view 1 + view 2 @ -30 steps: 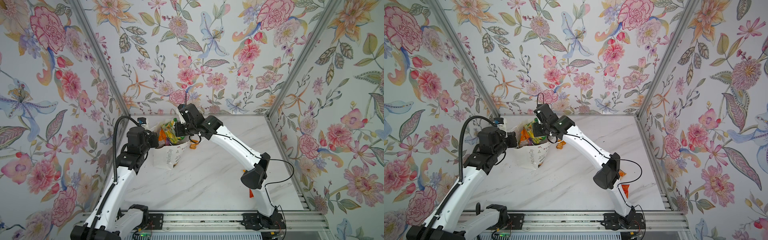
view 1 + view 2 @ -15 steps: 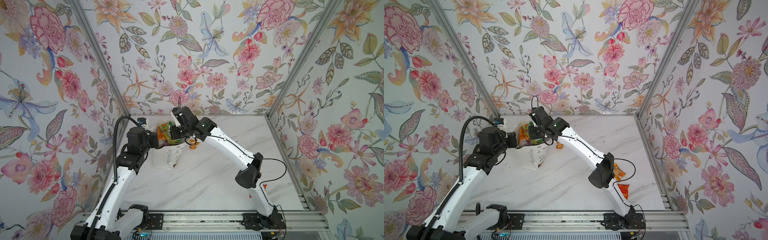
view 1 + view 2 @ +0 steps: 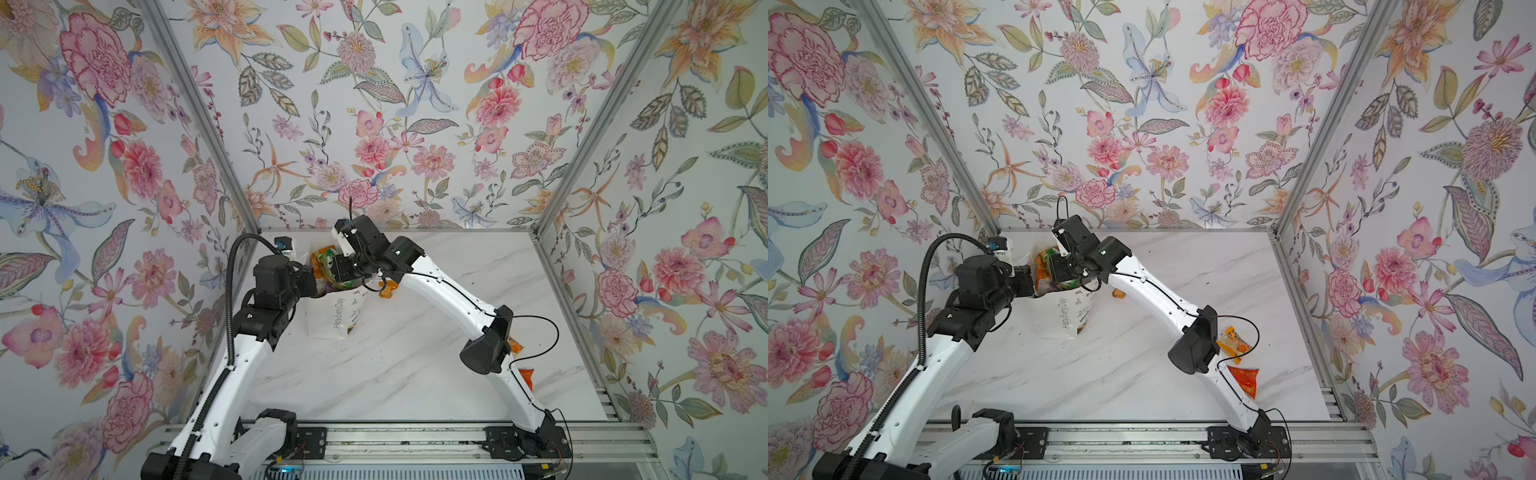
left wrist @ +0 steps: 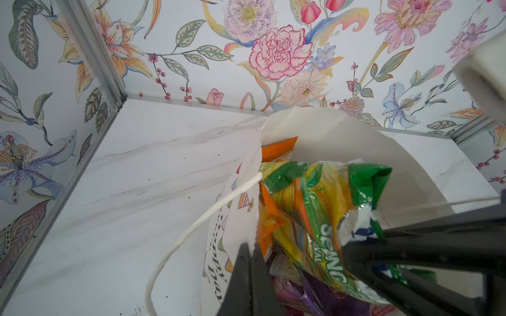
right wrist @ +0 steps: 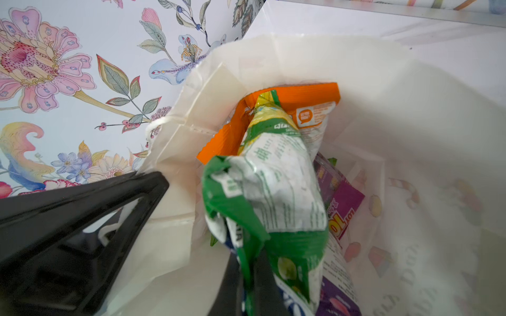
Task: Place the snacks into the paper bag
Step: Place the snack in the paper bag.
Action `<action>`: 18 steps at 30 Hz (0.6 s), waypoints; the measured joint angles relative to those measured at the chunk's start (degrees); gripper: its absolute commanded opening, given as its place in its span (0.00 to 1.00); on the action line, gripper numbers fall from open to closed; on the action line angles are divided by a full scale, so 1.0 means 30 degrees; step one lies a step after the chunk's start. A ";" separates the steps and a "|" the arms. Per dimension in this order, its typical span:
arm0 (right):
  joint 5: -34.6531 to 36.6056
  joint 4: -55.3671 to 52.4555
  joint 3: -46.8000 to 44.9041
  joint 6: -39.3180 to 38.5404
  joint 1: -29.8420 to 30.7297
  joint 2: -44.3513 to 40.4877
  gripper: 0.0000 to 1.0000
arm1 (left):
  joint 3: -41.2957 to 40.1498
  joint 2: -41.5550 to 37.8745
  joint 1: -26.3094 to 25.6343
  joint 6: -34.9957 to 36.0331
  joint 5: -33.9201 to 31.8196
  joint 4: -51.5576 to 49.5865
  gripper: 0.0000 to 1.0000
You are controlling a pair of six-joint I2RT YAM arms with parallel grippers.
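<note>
Reaching further over the counter (image 3: 374, 374) than a second ago, the right arm (image 3: 436, 286) is now hanging above the mouth of the paper bag (image 3: 332, 316), and its elbow, swung inward, is baring more of a pale orange sachet (image 3: 1235, 338) and a deeper orange sachet (image 3: 1244, 380) near the counter's right edge. A small orange sachet (image 3: 1119, 294) is lying just beside the bag, under the right forearm. Inside the bag an orange packet (image 5: 301, 93) and a purple packet (image 5: 345, 199) are crowding the space. The green packet (image 5: 273, 191) is pressing against the orange one.

The right gripper (image 5: 253, 262) is clamping tight on the green packet's crumpled end, holding it in the bag's mouth. The left gripper (image 4: 250, 254), jaws together, is pinching the bag's rim beside the white cord handle (image 4: 191, 227).

In both top views the two wrists are covering most of the opening. Whatever is lying deeper in the bag is being hidden by the packets.
</note>
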 measured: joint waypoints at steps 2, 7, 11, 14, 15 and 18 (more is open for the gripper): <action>-0.0138 -0.0036 0.0204 -0.0058 0.0007 0.0168 0.00 | -0.0015 0.0000 0.0000 0.0000 0.0000 0.0000 0.00; -0.0605 -0.0051 0.0459 -0.0131 0.0007 0.0765 0.00 | -0.0022 0.0000 0.0000 0.0000 0.0000 0.0000 0.00; -0.0860 -0.0087 0.0459 -0.0131 0.0007 0.1188 0.00 | -0.0022 0.0000 0.0000 0.0000 0.0000 0.0000 0.00; -0.0918 -0.0138 0.0466 -0.0131 0.0000 0.1253 0.02 | -0.0022 0.0000 0.0000 0.0000 0.0000 0.0000 0.00; -0.0925 -0.0168 0.0510 -0.0131 0.0000 0.1253 0.05 | -0.0022 0.0000 0.0000 0.0000 0.0000 0.0000 0.00; -0.0954 -0.0211 0.0605 -0.0124 0.0000 0.1253 0.13 | -0.0022 0.0000 0.0000 0.0000 0.0000 0.0007 0.00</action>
